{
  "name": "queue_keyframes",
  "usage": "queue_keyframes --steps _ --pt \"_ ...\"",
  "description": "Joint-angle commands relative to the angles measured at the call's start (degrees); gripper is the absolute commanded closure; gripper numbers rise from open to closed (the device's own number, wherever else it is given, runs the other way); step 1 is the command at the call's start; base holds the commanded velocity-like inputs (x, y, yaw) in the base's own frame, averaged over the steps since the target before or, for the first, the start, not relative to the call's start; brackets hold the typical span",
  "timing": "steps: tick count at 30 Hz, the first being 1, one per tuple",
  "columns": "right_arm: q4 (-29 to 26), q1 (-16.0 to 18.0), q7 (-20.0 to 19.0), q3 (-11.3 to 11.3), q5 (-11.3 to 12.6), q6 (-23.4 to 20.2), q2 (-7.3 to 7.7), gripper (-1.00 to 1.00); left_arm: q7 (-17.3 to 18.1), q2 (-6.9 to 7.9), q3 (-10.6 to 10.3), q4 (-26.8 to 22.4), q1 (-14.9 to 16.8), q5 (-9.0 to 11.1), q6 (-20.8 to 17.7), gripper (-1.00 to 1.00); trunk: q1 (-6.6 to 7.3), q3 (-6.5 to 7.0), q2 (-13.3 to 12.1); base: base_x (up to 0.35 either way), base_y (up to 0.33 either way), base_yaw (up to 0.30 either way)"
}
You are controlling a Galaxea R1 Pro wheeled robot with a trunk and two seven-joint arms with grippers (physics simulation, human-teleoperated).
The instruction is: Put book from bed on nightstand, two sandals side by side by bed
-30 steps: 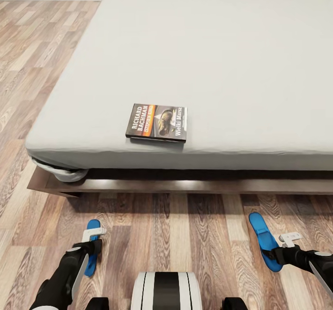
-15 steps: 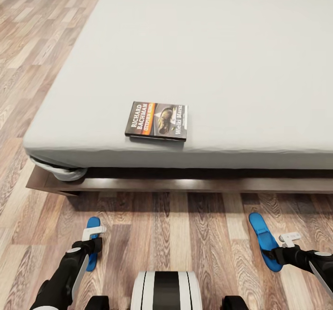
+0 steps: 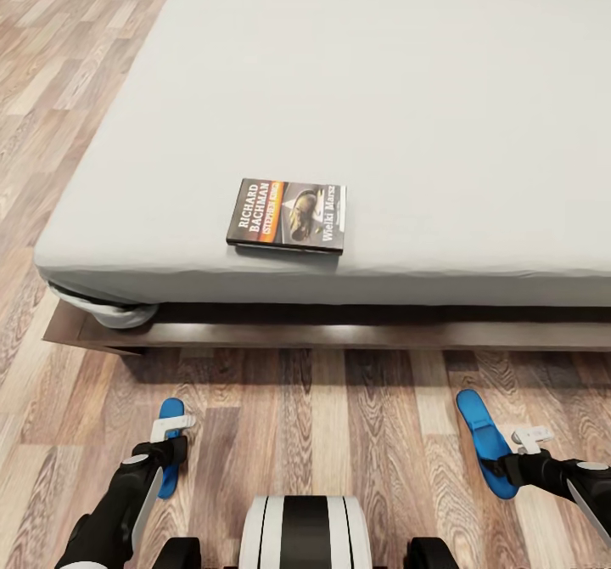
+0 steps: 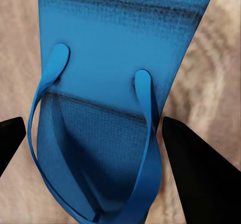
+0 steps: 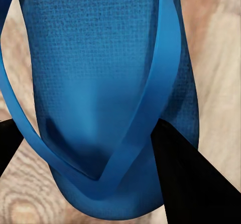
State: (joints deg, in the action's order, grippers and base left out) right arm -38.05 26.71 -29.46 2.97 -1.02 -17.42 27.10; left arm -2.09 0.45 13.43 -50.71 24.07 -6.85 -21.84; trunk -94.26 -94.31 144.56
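The book (image 3: pixel 287 216), dark with an orange-brown picture, lies flat near the front edge of the bed (image 3: pixel 365 85) with its pale grey mattress. One blue sandal (image 3: pixel 170 448) sits low over the wood floor in front of the bed, between the fingers of my left gripper (image 3: pixel 167 454). The left wrist view has this sandal (image 4: pixel 108 83) filling the gap, with both black fingers (image 4: pixel 198 176) at its sides. The other sandal (image 3: pixel 481 437) is at the right, and my right gripper (image 3: pixel 507 467) is shut across it. In the right wrist view a finger (image 5: pixel 193 184) presses this sandal's (image 5: pixel 100 83) edge.
The bed's dark wooden frame (image 3: pixel 339 335) runs across in front of me, its corner (image 3: pixel 72 331) at the left. Wood-plank floor (image 3: pixel 322 416) lies between the frame and my base (image 3: pixel 304 533) and stretches along the bed's left side.
The whole view has shifted: the bed looks closer and its far edge has left the picture. Both grippers and their sandals keep the same places in view.
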Motion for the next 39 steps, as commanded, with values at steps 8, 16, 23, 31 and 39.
queue_keyframes --steps 8,16,23,31,39 --pt "-0.1 0.0 -0.2 0.2 0.1 -0.5 -0.03 1.00 0.1 -0.01 0.1 -0.1 0.0 -0.6 -0.3 1.00 -0.07 -0.70 0.1 0.000 0.000 0.000" --pt "-0.1 0.0 -0.2 0.2 0.1 -0.5 -0.03 1.00 0.1 -0.01 0.1 -0.1 0.0 -0.6 -0.3 1.00 -0.12 -1.14 0.1 0.000 0.000 0.000" --pt "-0.1 0.0 -0.2 0.2 0.1 -0.5 -0.03 1.00 0.1 -0.01 0.0 -0.2 0.0 -0.6 -0.3 1.00 -0.14 -1.37 0.1 0.000 0.000 0.000" --pt "-0.1 0.0 -0.2 0.2 0.1 -0.5 -0.03 1.00 0.1 -0.01 0.1 -0.2 0.0 -0.6 -0.3 1.00 -0.19 -1.81 0.1 0.000 0.000 0.000" --pt "-0.1 0.0 -0.2 0.2 0.1 -0.5 -0.03 1.00 0.1 -0.01 0.1 -0.2 0.0 -0.6 -0.3 1.00 -0.22 -2.03 0.1 0.000 0.000 0.000"
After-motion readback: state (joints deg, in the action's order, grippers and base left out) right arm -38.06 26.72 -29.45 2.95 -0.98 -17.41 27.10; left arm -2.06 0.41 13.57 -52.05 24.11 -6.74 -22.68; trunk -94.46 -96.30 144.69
